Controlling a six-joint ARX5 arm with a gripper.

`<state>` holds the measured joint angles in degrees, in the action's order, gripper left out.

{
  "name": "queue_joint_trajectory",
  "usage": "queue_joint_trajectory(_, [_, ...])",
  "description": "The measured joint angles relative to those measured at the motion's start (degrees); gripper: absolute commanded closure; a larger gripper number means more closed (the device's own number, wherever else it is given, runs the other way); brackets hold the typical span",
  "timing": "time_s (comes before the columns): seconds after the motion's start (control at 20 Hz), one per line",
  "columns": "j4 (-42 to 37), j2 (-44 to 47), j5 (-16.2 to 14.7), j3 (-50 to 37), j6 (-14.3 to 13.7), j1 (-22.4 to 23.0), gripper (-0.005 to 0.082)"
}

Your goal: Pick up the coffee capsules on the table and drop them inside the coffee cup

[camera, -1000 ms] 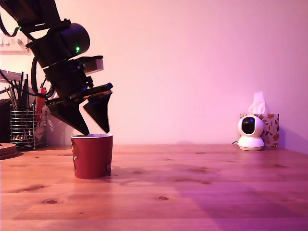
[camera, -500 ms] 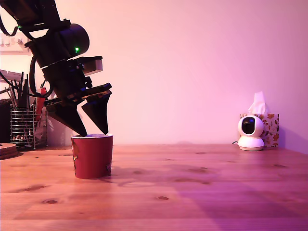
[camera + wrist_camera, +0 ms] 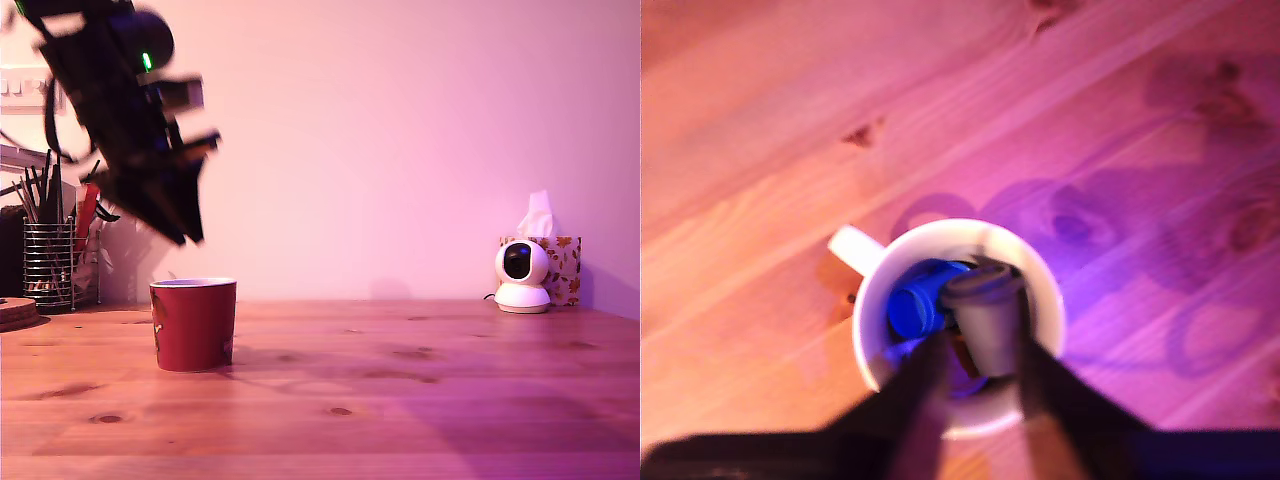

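The dark red coffee cup (image 3: 193, 325) stands on the wooden table toward the exterior view's left. My gripper (image 3: 188, 236) hangs blurred a short way above its rim, clear of it. The wrist view looks straight down into the cup (image 3: 1045, 300). Inside it lie a blue capsule (image 3: 915, 308) and a grey capsule (image 3: 985, 320), with a bit of brown showing beneath them. My gripper (image 3: 980, 352) is mostly closed, and its two dark fingers (image 3: 915, 385) are close together over the cup's near rim with nothing held between them. No capsule shows on the table.
A wire mesh utensil holder (image 3: 48, 265) stands behind the cup at the exterior view's far left, beside a round wooden piece (image 3: 15, 312). At the back right are a small white camera (image 3: 522, 277) and a patterned tissue box (image 3: 562, 262).
The gripper has risen from the cup's rim, up and slightly toward the exterior view's left, and is motion-blurred. The cup has not moved.
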<state>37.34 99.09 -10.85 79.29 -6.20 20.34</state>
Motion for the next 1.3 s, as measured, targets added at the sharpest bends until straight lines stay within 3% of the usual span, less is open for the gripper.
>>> queue_joint_trajectory(0.2, [-3.8,-3.1,-1.0,-1.2,-0.5,0.4,0.0788])
queue_joint_trajectory(0.8, [-17.2,-28.7,-4.7,-24.1,0.1,0.7,0.0788])
queue_joint_trajectory(1.3, [-21.8,-49.8,-2.8,-39.9,4.8,0.7,0.0788])
